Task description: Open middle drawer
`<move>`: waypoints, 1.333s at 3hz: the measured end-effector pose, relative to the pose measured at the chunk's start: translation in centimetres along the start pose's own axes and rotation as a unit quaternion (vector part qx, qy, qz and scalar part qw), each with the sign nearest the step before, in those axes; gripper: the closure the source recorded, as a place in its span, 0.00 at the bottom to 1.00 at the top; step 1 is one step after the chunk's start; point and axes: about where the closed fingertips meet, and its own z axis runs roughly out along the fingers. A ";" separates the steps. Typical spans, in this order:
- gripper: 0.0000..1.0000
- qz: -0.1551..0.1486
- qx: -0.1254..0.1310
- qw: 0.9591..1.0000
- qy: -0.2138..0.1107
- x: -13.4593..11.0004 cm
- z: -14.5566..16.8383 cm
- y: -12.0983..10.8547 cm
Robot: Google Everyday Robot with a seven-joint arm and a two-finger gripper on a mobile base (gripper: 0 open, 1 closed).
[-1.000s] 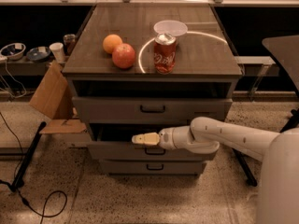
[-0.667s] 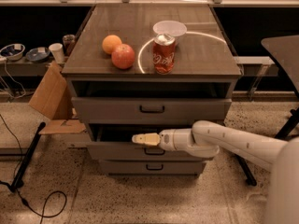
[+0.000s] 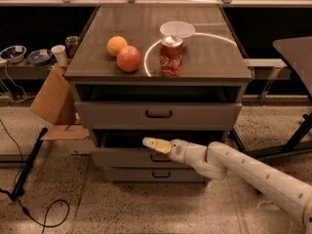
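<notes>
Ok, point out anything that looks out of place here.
A cardboard box sits tilted beside the cabinet's left side, and a loose cable trails on the floor. The gripper is at the middle drawer's top edge; nothing looks spilled.

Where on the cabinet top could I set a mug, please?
Bare: the cabinet top's right side, beyond the soda can and bowl, and the back-left corner behind the orange. Crowded: around orange, apple and can. The gripper sits below, at the middle drawer's top edge.
</notes>
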 end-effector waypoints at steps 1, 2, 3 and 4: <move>0.00 -0.006 -0.029 0.999 -0.027 -0.7 0.0 1.3; 0.00 -0.016 -0.033 0.999 -0.035 -1.1 0.6 2.0; 0.00 -0.032 -0.010 0.999 -0.029 -1.3 1.6 1.7; 0.00 -0.045 0.021 0.999 -0.022 -1.5 2.5 0.9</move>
